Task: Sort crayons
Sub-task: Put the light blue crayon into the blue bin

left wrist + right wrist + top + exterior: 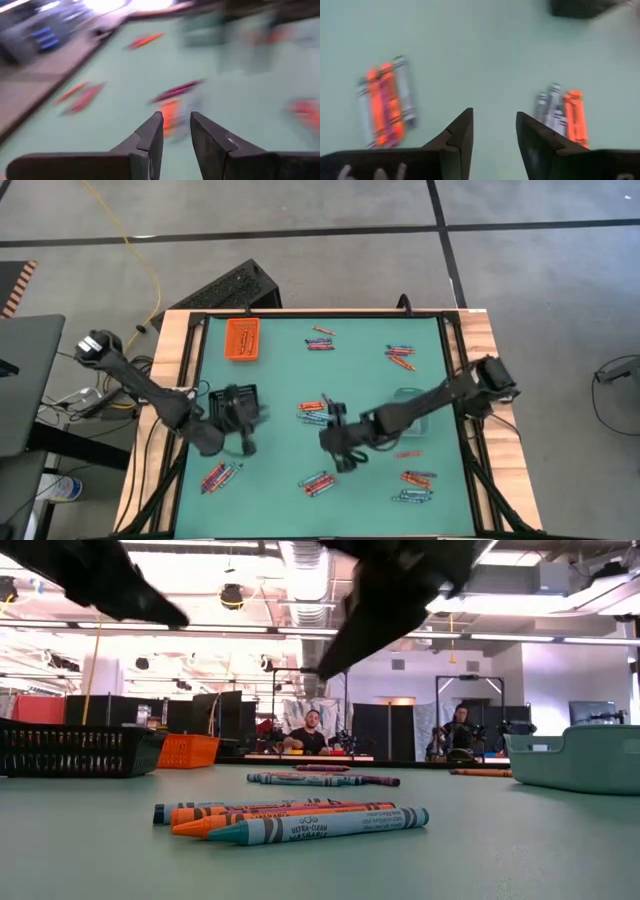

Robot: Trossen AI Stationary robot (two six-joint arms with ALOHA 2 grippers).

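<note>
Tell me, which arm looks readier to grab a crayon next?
Probably the right. Its gripper hovers mid-table with open, empty fingers, crayons lying just beside it. The left gripper sits by the black tray, farther from any pile.

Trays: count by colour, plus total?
Orange tray: 1
Black tray: 1
Green tray: 1
Total: 3
</note>
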